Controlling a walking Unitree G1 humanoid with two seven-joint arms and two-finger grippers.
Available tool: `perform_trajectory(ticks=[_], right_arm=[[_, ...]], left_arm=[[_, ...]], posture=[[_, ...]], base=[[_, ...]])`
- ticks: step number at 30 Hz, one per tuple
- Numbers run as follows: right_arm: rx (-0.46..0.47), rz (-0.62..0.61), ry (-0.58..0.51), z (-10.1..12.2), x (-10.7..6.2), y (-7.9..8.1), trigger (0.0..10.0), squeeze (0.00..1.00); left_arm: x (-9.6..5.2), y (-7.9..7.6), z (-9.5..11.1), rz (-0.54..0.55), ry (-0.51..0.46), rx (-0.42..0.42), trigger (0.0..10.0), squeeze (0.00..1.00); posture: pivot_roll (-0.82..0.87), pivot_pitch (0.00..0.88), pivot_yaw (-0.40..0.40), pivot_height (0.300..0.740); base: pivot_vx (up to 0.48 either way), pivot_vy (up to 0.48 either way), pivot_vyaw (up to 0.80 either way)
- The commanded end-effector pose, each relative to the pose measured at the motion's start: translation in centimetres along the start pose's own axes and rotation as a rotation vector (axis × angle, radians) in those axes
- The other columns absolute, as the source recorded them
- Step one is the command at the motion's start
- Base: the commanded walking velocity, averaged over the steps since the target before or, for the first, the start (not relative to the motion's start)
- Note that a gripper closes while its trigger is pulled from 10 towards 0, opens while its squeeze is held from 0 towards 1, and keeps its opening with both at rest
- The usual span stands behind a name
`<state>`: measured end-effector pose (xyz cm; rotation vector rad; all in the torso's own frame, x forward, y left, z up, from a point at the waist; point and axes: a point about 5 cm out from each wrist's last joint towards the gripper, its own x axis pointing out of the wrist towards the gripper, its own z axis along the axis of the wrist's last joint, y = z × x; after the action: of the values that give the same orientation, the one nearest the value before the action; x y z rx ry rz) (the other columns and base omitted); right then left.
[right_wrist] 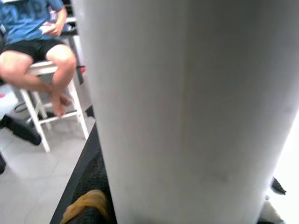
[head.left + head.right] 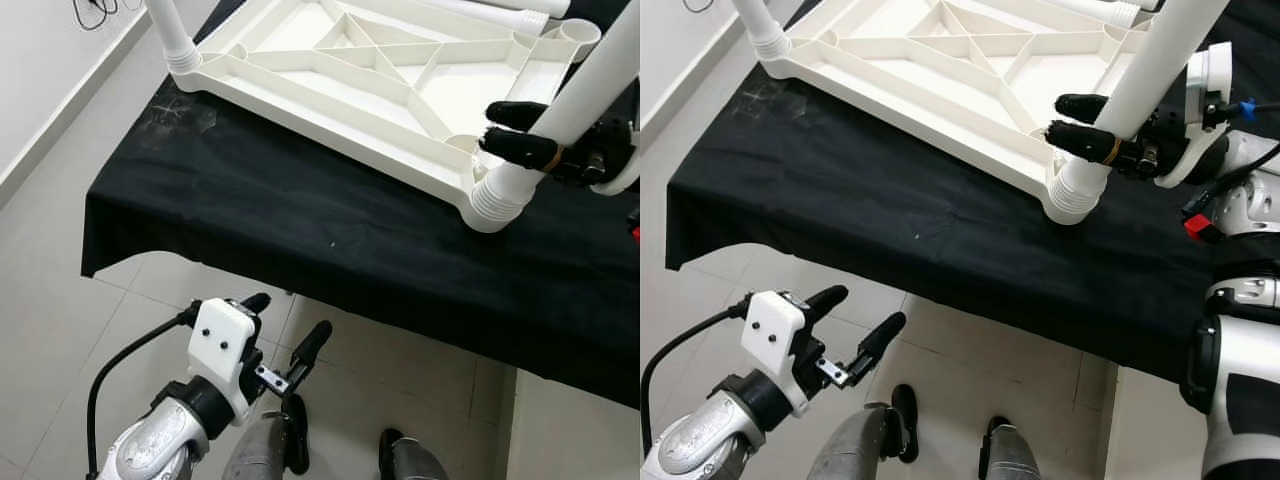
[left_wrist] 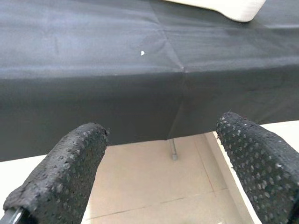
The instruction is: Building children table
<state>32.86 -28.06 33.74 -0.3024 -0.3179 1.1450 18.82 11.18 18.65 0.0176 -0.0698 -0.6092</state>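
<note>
A white plastic table top (image 2: 330, 128) lies upside down on a table draped in black cloth (image 2: 300, 230). One white leg (image 2: 170, 30) stands in its near left corner. My right gripper (image 2: 495, 128) is shut on another white table leg (image 2: 590, 85), one finger on each side of the tube. That leg's ribbed base (image 2: 497, 200) sits in the near right corner socket, and the leg leans a little. In the right wrist view this leg (image 1: 187, 116) is very close. My left gripper (image 2: 292, 315) hangs open over the floor, in front of the table's front edge, holding nothing.
An open corner socket (image 2: 575, 30) shows at the far right, with more white tubes (image 2: 510, 12) lying behind the top. A person (image 1: 32, 46) sits on a white stool beyond the table. Tiled floor and a person's feet (image 2: 290, 440) are below; a wall runs along the left.
</note>
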Motion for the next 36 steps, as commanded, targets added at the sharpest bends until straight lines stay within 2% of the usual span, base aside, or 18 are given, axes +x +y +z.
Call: perform_trajectory(ticks=[1,8,13,18,20,22,29,36], right_arm=[[0.073,0.066,0.077,-2.0,-0.1,0.9,10.0,0.00],[0.045,0.118,0.117,-2.5,1.0,1.5,10.0,0.00],[0.040,0.122,0.135,-2.8,1.2,1.7,10.0,0.00],[0.040,0.079,0.127,-2.7,0.8,1.4,10.0,0.00],[0.038,0.072,0.124,-2.6,0.7,1.4,10.0,0.00],[0.033,0.019,0.119,-2.3,0.2,0.8,10.0,0.00],[0.039,-0.034,0.107,-1.8,-0.8,0.2,10.0,0.00],[0.055,-0.006,0.096,-1.7,-1.1,0.5,10.0,0.00]], left_arm=[[-0.2,0.0,-0.5,-0.012,0.035,-0.013,10.0,0.00],[0.1,-0.2,-0.2,-0.024,0.023,-0.009,10.0,0.00],[0.2,-0.2,0.0,-0.037,0.011,-0.007,10.0,0.00],[0.1,-1.4,1.1,-0.159,-0.031,-0.013,10.0,0.00],[0.1,-1.5,1.2,-0.174,-0.034,-0.013,10.0,0.00],[0.0,-1.9,1.9,-0.210,-0.058,-0.015,10.0,0.00],[-0.1,-2.0,2.5,-0.232,-0.074,-0.012,10.0,0.00],[-0.2,-2.2,2.6,-0.247,-0.074,-0.016,10.0,0.00]], posture=[[0.13,0.408,0.098,0.740],[0.13,0.401,0.098,0.740],[0.13,0.400,0.098,0.740],[0.12,0.398,0.099,0.740],[0.12,0.398,0.099,0.740],[0.13,0.399,0.099,0.740],[0.13,0.400,0.094,0.740],[0.13,0.400,0.094,0.740]], base=[[0.000,0.000,0.00],[0.000,0.000,0.00],[0.000,0.000,0.00],[0.000,0.000,0.00],[0.000,0.000,0.00],[0.000,0.000,0.00],[0.000,0.000,0.00],[0.000,0.000,0.00]])
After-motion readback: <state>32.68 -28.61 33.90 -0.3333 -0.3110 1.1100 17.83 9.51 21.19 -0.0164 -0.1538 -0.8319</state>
